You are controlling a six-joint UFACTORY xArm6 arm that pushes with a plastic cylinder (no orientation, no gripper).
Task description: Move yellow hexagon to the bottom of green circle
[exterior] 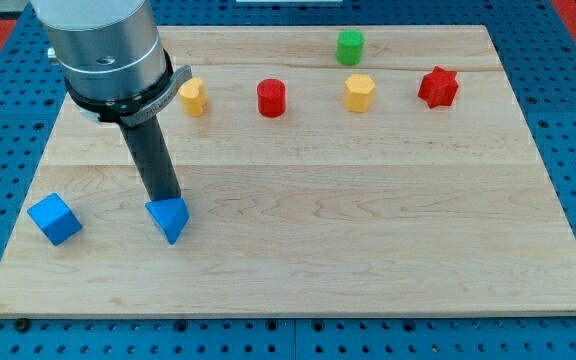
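The wooden board (298,240) lay pale and planked, with visible grain and seam lines, on a blue pegboard surface (568,120) studded with holes; nothing on it served as a container, and no writing or label could be read anywhere. The yellow hexagon (359,93) sat near the view's top, just below and slightly to the right of the green circle (350,47) (a short cylinder), the two close but apart. To its right stood a red star (438,87), to its left a red cylinder (271,98) and, further left, a yellow block (194,97) of a shape I could not tell. My tip (165,200) rested at the top edge of the blue triangle (169,219), seemingly touching it, well away from the hexagon; being a plain dark rod under a metal-grey housing, it held nothing. A blue cube (54,219) sat at the lower left.
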